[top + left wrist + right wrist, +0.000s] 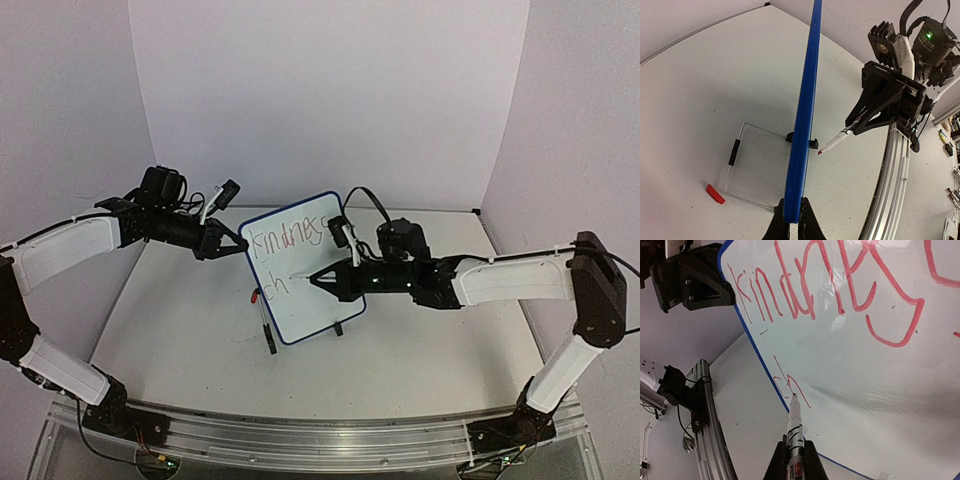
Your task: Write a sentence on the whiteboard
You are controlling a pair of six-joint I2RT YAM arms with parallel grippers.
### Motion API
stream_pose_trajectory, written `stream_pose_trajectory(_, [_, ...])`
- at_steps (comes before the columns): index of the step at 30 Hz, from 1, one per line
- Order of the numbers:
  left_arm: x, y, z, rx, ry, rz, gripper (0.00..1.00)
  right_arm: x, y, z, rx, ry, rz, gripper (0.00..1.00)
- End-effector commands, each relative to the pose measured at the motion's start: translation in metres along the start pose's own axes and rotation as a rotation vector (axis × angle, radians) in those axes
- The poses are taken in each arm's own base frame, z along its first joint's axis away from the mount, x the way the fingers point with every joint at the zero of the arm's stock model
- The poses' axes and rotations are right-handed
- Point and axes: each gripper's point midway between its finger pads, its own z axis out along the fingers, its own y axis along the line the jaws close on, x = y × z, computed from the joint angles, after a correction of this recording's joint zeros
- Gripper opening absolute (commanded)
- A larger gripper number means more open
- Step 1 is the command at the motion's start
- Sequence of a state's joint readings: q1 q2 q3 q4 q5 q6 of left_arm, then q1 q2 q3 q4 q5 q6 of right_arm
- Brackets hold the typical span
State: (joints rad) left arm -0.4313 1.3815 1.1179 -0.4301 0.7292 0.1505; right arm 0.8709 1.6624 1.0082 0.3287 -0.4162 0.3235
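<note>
Two arms rise from the rail (300,440) at your near edge and reach inward over the white table (180,330).

On your right, the right gripper (795,460) has its jaws clamped together on a marker (795,430). The marker's barrel runs straight out between the fingers. Its red tip is near the "h" on the whiteboard (300,310). From the left wrist view a slim gap seems to show between tip and board, so you cannot tell whether it touches.

On your left, the left gripper (792,225) is closed on the board's dark-blue frame, pinching its left edge between both fingers.

The whiteboard stands upright near the middle of the table, between the two grippers, its face turned toward the right arm. One small black foot (812,143) shows at its base. Behind it a thin wire stand (747,165) with a black sleeve lies flat on the table. A small red cap (715,194) lies just beyond the wire's corner, apart from the board.

Of the sentence (830,295) you have only part: "kindness" in thin red letters across the top line, and "ch" below it at the left side. The rest of the board's face is bare white.

Farther back, plain pale walls (330,100) close the scene.
</note>
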Motion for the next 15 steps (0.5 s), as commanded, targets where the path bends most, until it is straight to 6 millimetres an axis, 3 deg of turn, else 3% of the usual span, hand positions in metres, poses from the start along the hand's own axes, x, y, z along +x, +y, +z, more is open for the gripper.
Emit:
stream_pose_trajectory(1, [0.018,0.007,0.005,-0.038,0.07,-0.008,0.0,-0.016,-0.008,0.007,0.05,-0.038,-0.003,0.0])
stream_pose_trajectory(15, [0.019,0.007,0.006,-0.034,0.072,-0.01,0.0,-0.015,-0.012,0.017,0.063,-0.014,-0.008,0.0])
